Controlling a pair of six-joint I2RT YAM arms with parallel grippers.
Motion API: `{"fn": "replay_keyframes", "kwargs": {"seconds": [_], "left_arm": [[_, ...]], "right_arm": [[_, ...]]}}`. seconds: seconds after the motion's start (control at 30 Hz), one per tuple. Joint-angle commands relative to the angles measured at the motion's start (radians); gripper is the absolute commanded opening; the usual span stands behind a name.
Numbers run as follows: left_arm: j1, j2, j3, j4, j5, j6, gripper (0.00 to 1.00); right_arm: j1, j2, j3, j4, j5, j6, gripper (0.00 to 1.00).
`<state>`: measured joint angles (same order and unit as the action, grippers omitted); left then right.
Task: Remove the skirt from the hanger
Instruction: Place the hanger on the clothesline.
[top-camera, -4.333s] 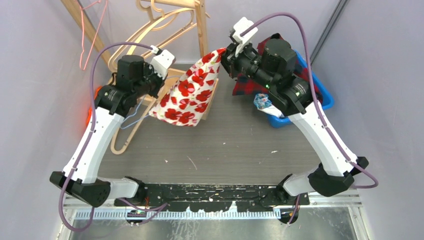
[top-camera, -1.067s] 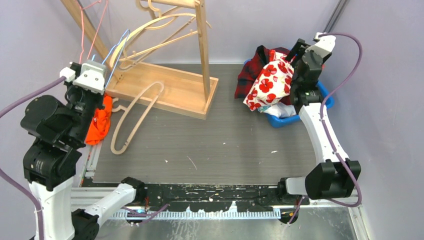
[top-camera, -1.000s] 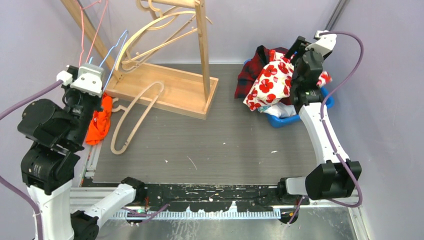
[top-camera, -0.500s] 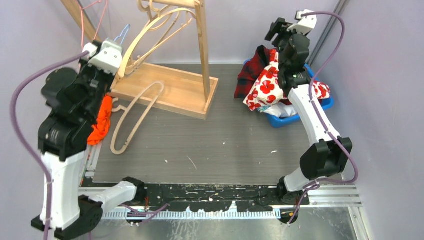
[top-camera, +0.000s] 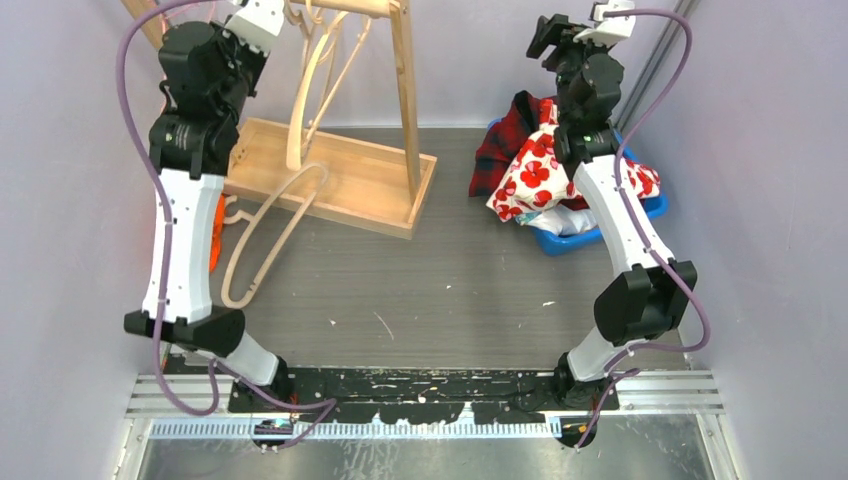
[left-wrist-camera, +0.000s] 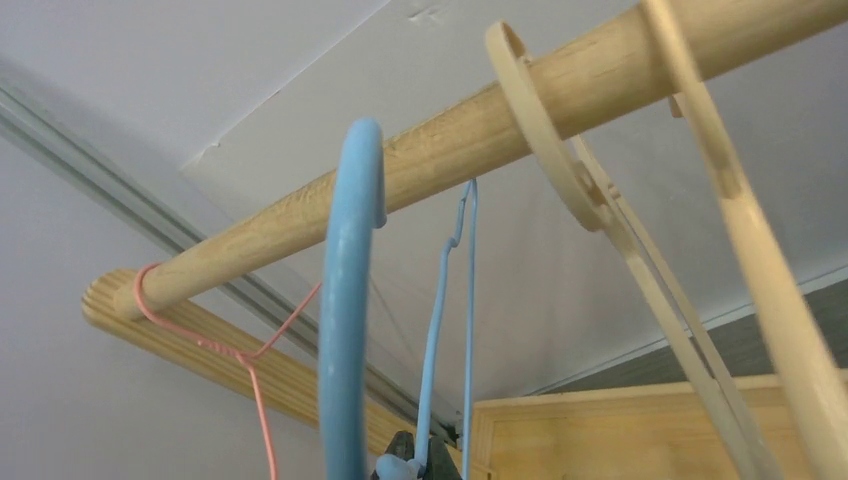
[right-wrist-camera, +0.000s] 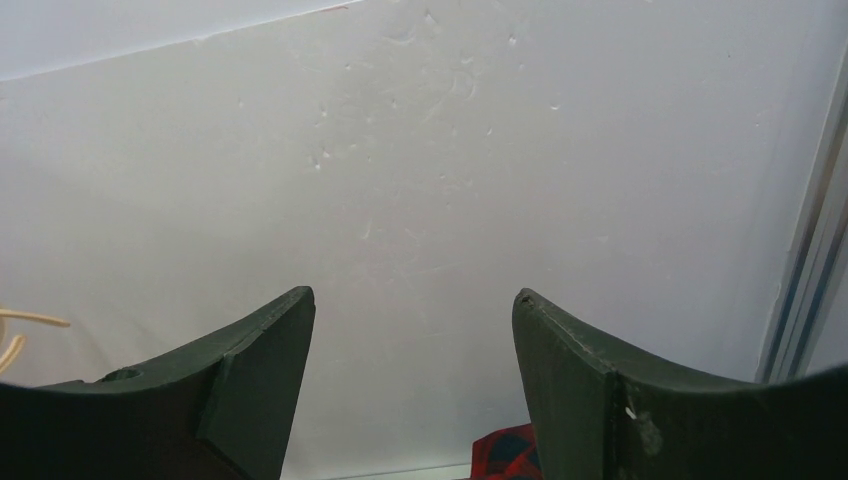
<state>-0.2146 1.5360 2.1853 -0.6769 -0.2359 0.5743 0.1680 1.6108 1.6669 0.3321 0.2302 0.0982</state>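
Observation:
The skirt, white with red flowers, lies crumpled on the clothes in the blue bin, off any hanger. My right gripper is raised well above it, open and empty, facing the back wall. My left arm reaches up to the rack's top. There the left gripper is shut on the wire of a blue hanger, whose hook is still in front of the wooden rod.
Wooden hangers and a pink wire hanger hang on the same rod. The rack's wooden base stands at the back left, with a wooden hanger and an orange cloth by it. A red plaid garment drapes over the bin.
My left arm has swung up and right, carrying the blue hanger to the rod. My right gripper has lifted away from the skirt, which stays on the bin.

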Motion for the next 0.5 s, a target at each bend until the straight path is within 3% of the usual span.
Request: {"fn": "replay_keyframes", "kwargs": {"seconds": [0.0, 0.23, 0.47], "left_arm": [[0.102, 0.060, 0.121, 0.121, 0.144, -0.116, 0.00], [0.178, 0.230, 0.327, 0.197, 0.303, -0.288, 0.00], [0.202, 0.325, 0.386, 0.254, 0.420, -0.399, 0.00]], "right_arm": [[-0.021, 0.023, 0.063, 0.060, -0.030, 0.015, 0.77], [-0.034, 0.073, 0.123, 0.044, -0.042, 0.038, 0.77], [-0.042, 0.110, 0.161, 0.042, -0.041, 0.045, 0.77]]}}
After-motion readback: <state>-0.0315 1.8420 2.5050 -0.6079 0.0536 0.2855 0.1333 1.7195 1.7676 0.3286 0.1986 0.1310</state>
